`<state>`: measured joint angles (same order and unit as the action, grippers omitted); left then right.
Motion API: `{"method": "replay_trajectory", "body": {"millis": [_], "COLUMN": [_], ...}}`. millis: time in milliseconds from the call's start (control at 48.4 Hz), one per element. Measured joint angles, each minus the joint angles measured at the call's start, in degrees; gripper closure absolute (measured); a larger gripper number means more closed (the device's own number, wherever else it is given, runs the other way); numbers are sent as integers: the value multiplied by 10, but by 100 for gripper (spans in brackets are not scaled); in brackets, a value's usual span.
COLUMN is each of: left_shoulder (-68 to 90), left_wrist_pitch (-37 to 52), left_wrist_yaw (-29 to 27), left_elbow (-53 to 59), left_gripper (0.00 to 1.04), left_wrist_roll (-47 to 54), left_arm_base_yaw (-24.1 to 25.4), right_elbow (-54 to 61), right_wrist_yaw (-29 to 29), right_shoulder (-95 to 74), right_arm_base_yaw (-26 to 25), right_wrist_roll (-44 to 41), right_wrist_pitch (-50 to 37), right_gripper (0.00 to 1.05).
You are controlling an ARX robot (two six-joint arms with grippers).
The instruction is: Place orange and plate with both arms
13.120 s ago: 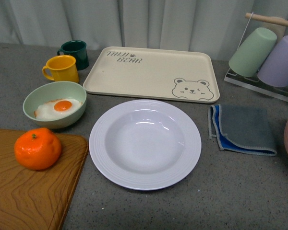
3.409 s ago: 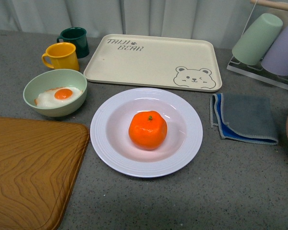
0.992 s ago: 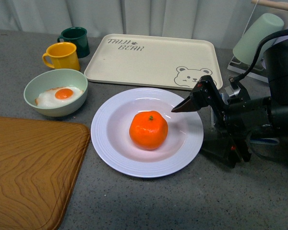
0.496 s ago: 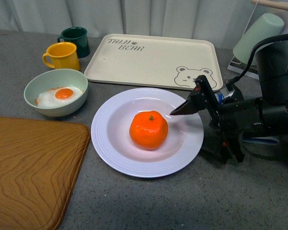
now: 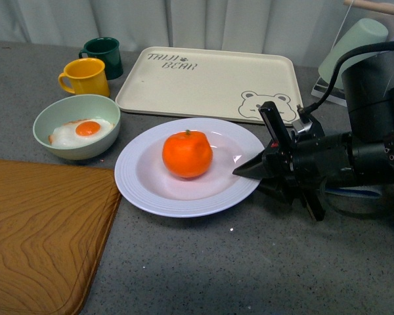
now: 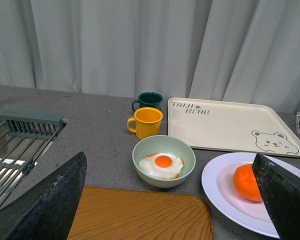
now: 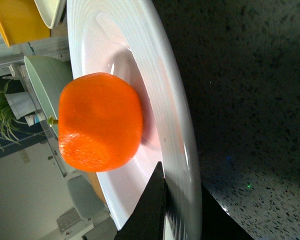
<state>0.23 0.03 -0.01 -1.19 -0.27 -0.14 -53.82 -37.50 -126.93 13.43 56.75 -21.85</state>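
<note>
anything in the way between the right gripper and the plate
Nothing visible. The right gripper is at the plate, with the plate's right rim between its jaws. The orange sits further in, clear of them.

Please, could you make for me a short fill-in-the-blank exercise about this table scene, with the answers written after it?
The orange rests inside the ____ plate.
The ____ end effector clamps the plate's rim.
Behind the yellow mug stands a dark ____ mug.
Missing words: white; right; green.
</note>
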Motion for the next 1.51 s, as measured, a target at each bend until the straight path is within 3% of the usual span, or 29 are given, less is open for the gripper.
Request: {"method": "replay_trajectory", "body": {"millis": [475, 785, 1198, 1508], "left_shoulder": [0, 0, 0, 0], "left_wrist_pitch": [0, 0, 0, 0], "left_wrist_yaw": [0, 0, 0, 0], "left_elbow": [0, 0, 0, 0], "left_gripper": [7, 7, 7, 7], "left_wrist_roll": [0, 0, 0, 0], "left_arm_base_yaw": [0, 0, 0, 0], "right_elbow": [33, 15, -147, -348], "right_wrist_yaw": [20, 25, 49, 71], "right_shoulder": [3, 5, -48, -155], "right_arm_base_yaw": [-6, -11, -15, -26], "right_wrist_roll": [7, 35, 74, 88], "right_wrist_pitch": [-118, -137, -83, -9], "right_gripper": [101, 101, 101, 101]}}
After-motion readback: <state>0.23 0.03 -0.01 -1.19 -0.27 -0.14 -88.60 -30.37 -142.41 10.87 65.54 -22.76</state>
